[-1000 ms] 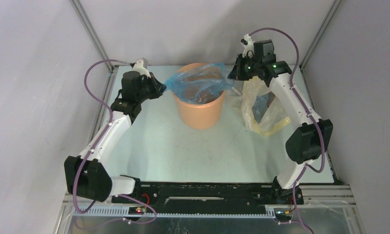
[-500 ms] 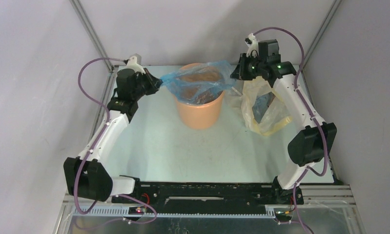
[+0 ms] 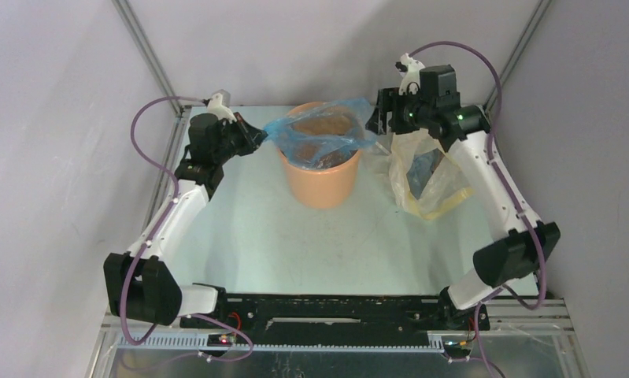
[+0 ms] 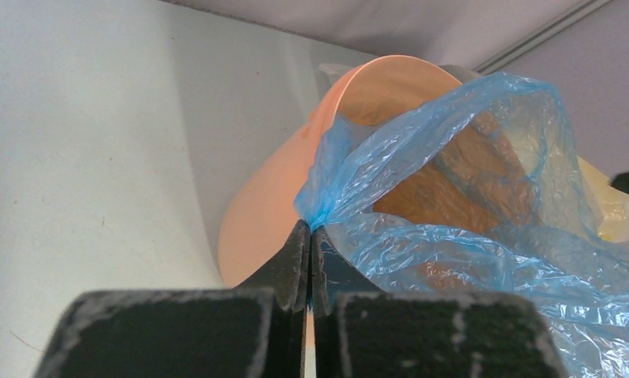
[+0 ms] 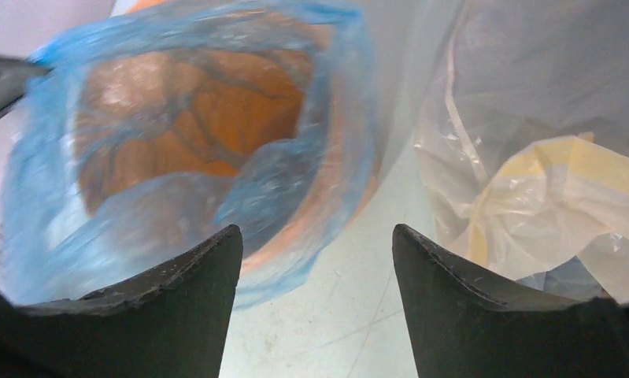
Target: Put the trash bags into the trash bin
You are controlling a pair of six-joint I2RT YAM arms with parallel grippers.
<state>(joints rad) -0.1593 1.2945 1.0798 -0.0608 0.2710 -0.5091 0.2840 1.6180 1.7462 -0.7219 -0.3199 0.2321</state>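
**Blue bag spread over the bin, held on one side only**

On the left, our left gripper [image 4: 309, 252] is closed tight on a bunched corner of the trash bag [image 4: 453, 197], just outside the left rim of the trash bin [image 4: 271, 213]. We judge that this pinch is there to keep the thin film stretched, so that the mouth of the bag stays open and does not fall together.

In the middle, the trash bin stands upright on the table [image 3: 295, 236]. The light-blue bag lies across its top and sinks into it, and the orange wall shows through the film. Part of the film hangs over the rim on the near side. The bag is thus in the bin only partly.

On the right, our right gripper [image 5: 317, 236] hovers above the right edge of the bin with its fingers wide apart and nothing between them. The right wrist view is blurred, so we cannot say surely whether the film on that side is hooked over the rim. Just right of the bin lies the yellowish clear bag [image 3: 425, 177], crumpled and apart from the work.
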